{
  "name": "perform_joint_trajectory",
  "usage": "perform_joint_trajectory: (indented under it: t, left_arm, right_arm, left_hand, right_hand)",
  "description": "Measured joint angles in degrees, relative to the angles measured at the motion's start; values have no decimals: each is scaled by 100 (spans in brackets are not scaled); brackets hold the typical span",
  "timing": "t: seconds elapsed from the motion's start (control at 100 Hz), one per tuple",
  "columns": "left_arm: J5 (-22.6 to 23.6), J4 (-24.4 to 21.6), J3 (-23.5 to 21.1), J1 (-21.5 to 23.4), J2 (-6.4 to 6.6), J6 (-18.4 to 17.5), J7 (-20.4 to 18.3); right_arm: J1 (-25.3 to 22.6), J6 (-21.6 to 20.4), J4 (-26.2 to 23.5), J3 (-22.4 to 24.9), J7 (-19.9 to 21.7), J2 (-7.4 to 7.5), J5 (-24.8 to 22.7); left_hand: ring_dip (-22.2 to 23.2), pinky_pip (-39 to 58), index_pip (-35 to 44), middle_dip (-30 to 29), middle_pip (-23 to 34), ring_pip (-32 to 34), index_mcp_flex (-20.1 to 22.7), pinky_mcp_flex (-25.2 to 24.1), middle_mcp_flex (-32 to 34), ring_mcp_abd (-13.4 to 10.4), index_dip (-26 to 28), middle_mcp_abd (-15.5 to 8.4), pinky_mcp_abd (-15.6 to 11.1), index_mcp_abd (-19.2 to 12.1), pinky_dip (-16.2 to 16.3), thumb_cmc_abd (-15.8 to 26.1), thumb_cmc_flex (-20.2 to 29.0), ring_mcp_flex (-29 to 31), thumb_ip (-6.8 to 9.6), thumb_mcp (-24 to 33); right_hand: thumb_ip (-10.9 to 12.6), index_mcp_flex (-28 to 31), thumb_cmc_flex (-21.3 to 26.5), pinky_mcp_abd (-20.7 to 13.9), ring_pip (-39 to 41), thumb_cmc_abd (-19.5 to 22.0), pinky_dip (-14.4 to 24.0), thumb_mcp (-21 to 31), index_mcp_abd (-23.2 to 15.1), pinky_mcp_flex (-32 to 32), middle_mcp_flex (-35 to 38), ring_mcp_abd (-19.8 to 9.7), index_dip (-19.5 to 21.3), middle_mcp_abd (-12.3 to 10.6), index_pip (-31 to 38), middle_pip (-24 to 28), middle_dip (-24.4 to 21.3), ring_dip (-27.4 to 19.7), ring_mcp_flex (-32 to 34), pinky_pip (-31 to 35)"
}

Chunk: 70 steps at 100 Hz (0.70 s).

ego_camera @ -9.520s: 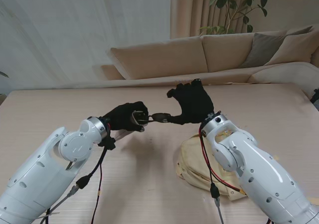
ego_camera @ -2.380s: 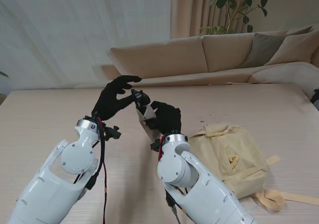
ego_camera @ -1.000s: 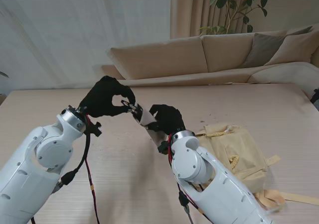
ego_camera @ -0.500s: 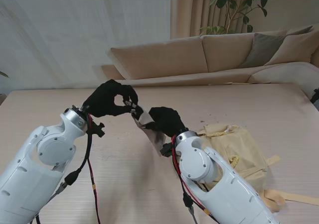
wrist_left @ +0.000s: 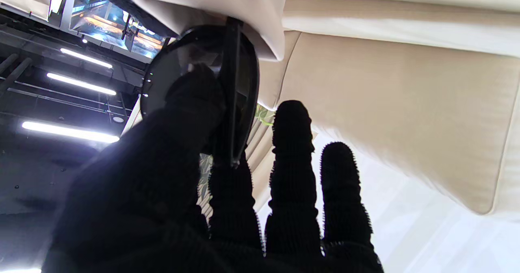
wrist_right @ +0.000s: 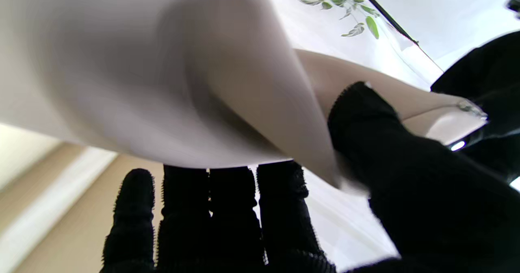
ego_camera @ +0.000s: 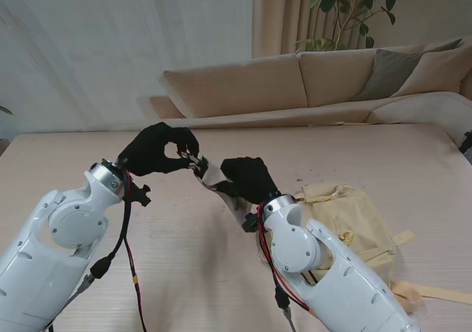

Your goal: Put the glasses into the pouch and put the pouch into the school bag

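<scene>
Halfway at best, I'd say. Both hands are up off the table working mid-air: the left hand has its fingers clamped on the glasses, and in the left wrist view a dark lens is going in at the mouth of the pouch, with part of it already tucked under the pale fabric and the rest poking out. So the glasses are going in but aren't in yet, as far as I can judge.

Right hand is closed on the pouch, thumb on one side and fingers on the other, holding it tilted toward the left hand. The right wrist view is mostly blurry pale fabric, so I can't tell how wide the opening is.

Left to do: finish seating the glasses, then the whole second half. The school bag is lying flat on the table just right of the right arm, untouched, and I can't see whether its top is open.

Nothing sits between the pouch and the bag except the right arm's own forearm. Sofa and a plant sit beyond the table, well clear.
</scene>
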Motion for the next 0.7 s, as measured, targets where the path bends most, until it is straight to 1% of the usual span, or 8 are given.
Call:
perform_joint_trajectory:
  t: [0.09,0.19,0.27,0.38,0.56,0.66,0.67,0.7]
  left_arm:
    - [-260,-2,60,1,26,42,-105]
    - [-208,0,96,-22,33,33,-153]
    - [-228,4,107,-39,35,35,-208]
    - [-368,5,123,-41,38,65,-266]
    - [-405,5,143,-47,43,68,-286]
    - [-417,5,144,-52,45,67,-310]
    - [-426,5,143,-53,45,67,-318]
    - [-476,5,142,-54,47,68,-352]
  right_arm:
    - [15,-22,90,-85,-442,-14,-321]
    - [49,-20,264,-173,-1031,-91,-399]
    - [94,-51,474,-214,-1445,-195,-682]
    - [162,-68,627,-256,-1529,-265,-797]
    - [203,-86,786,-315,-2050,-352,-838]
    - [202,-101,787,-295,-1879,-354,-876]
    - [202,-101,787,-294,-1859,-353,-881]
    - [201,-100,784,-294,-1815,-350,-887]
  left_hand:
    - [0,2,2,1,0,3,0,115,0,38,13,11,54,0,0,80,66,0,-1,0]
    - [0,6,45,1,0,4,0,190,0,40,58,85,74,0,0,98,161,0,-1,0]
    - [0,6,53,1,0,4,0,239,0,45,58,89,112,0,0,146,227,6,-1,0]
    - [0,6,91,1,-25,5,0,327,-7,142,58,137,131,0,0,218,339,21,-1,0]
    - [0,7,141,-2,-91,1,3,498,-15,153,58,138,194,0,0,220,343,159,-1,0]
    - [0,7,141,-2,-92,1,3,586,-15,173,52,192,247,0,0,222,352,166,-1,0]
    - [0,7,141,-2,-92,1,4,597,-15,173,51,195,248,0,0,225,357,168,-1,0]
    - [0,8,142,-2,-92,3,7,635,-15,181,49,211,251,18,-14,226,405,232,-1,0]
  right_hand:
    - [-1,3,122,186,276,-383,-160,324,-51,419,226,20,428,15,0,199,13,35,447,576]
    - [-6,4,422,444,345,-622,-382,324,-51,897,609,62,457,24,2,202,-80,24,824,895]
    - [-10,-93,568,769,244,-849,-564,318,-314,1367,948,58,591,-49,58,163,-215,-108,1282,937]
    - [-11,-657,708,1156,-220,-1260,-857,318,-780,1842,1195,46,890,-92,296,-86,-512,-344,1610,780]
    - [-10,-656,827,1535,-868,-1505,-1256,318,-1117,2378,1616,119,869,-99,589,-369,-1036,-567,2126,497]
    - [-10,-656,675,1544,-1302,-1473,-1436,317,-1164,2205,1575,133,505,-99,191,-564,-1145,-628,2109,290]
    - [-2,-656,608,1544,-1305,-1445,-1440,317,-1165,2156,1503,133,450,-99,96,-566,-1138,-628,2038,235]
    - [334,-827,481,1519,-1326,-1320,-1462,322,-1160,1951,1217,115,585,-99,-234,-544,-1020,-656,1783,209]
